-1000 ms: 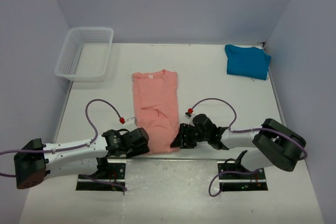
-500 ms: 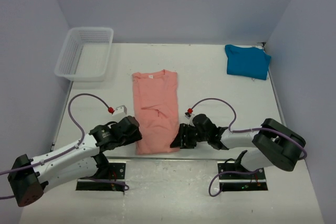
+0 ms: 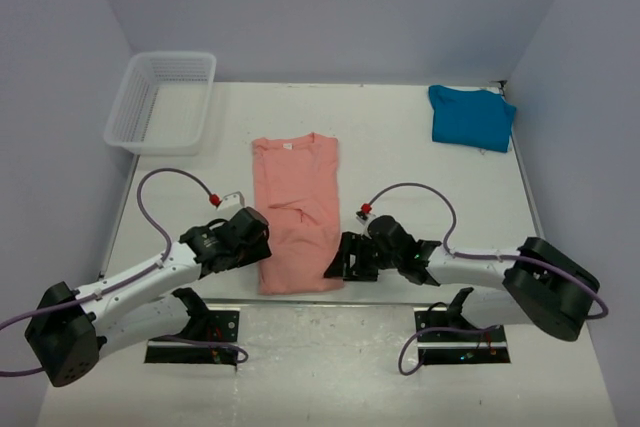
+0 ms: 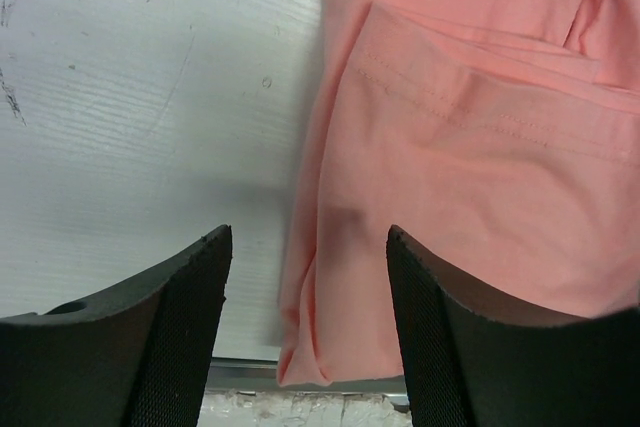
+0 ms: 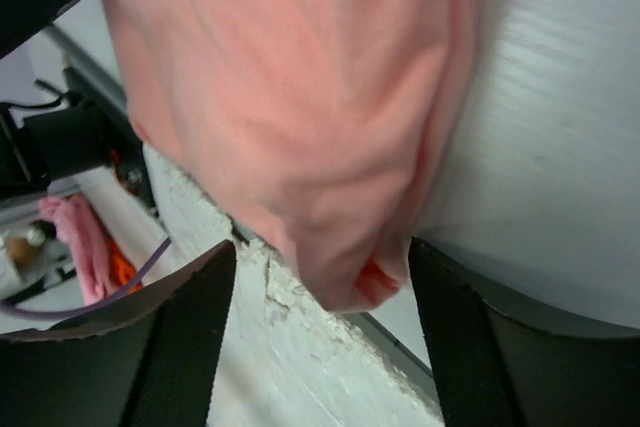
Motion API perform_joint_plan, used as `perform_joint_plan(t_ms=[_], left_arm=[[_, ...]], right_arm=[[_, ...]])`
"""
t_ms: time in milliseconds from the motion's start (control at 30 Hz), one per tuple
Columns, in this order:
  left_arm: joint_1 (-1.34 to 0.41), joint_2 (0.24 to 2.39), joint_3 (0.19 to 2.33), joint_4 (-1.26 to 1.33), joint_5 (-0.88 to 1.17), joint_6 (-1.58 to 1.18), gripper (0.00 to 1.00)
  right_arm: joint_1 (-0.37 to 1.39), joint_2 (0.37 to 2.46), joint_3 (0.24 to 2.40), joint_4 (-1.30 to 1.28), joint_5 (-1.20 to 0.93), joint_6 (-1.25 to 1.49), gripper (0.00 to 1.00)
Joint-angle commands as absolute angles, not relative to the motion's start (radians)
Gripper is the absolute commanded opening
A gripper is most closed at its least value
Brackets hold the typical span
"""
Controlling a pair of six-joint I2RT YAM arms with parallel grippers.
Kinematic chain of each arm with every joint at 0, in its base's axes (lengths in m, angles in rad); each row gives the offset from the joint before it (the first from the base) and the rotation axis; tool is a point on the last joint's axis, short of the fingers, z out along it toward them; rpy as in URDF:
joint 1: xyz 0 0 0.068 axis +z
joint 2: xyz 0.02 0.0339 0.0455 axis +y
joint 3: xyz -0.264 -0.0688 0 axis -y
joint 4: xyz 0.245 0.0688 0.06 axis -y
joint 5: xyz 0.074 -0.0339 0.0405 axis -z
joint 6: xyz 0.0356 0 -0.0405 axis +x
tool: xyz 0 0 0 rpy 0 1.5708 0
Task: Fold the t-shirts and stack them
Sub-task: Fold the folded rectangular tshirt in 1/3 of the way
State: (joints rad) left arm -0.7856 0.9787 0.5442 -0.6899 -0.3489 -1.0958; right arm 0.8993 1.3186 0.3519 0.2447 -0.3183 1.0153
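Folding the salmon-pink t-shirt (image 3: pixel 295 209) end over end looks to be the step in hand. It lies as a long narrow strip down the middle of the desk (image 3: pixel 400 157), with its neck label at the far end and a fold at the near edge. One arm sits at each near corner.

The left jaws stand open. In the left wrist view the shirt's left edge runs between them, one finger over bare desk and the other over cloth. The right jaws stand open too, with the bunched right corner of the near fold between them, just at the desk's lip. Neither pair is clamped on anything.

To do the fold well, each pair should probably reach far enough in to catch every layer at its corner. The strip looks several layers thick, and a shallow bite would likely leave the lower ones behind. Closing both together, at matching spots on the fold, should keep that edge straight. A low, even lift carrying the near fold toward the collar would help the sides line up. The right corner seems to droop slightly past the edge, so it may need squaring.

The teal-blue t-shirt (image 3: pixel 470 117) lies folded at the far right corner, well apart, probably the other half of the stack.
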Motion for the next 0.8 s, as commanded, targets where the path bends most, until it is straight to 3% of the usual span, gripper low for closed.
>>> perform_joint_plan(t_ms=[0,200,333,433,567,767], left_arm=[[-0.779,0.945,0.566,-0.689,-0.415,-1.074,0.65],[-0.778,0.991,0.626,-0.726,-0.488,-1.057,0.65],[-0.778,1.012,0.649,-0.701,-0.508,-1.028,0.66],[-0.778,1.023,0.667,-0.690,-0.522,-1.003,0.66],[-0.778,1.025,0.661,-0.684,-0.532,-0.989,0.66],[-0.778,0.994,0.649,-0.658,-0.523,-0.977,0.66]], right_arm=[[0.899,1.257,0.377,-0.131,-0.092,0.933,0.75],[0.897,1.134,0.649,-0.451,0.052,0.816,0.81],[0.874,1.248,0.899,-0.515,0.077,0.701,0.80],[0.844,1.403,1.097,-0.554,0.075,0.603,0.60],[0.753,1.614,1.294,-0.548,-0.073,0.523,0.00],[0.666,1.894,1.540,-0.555,-0.355,0.511,0.00]])
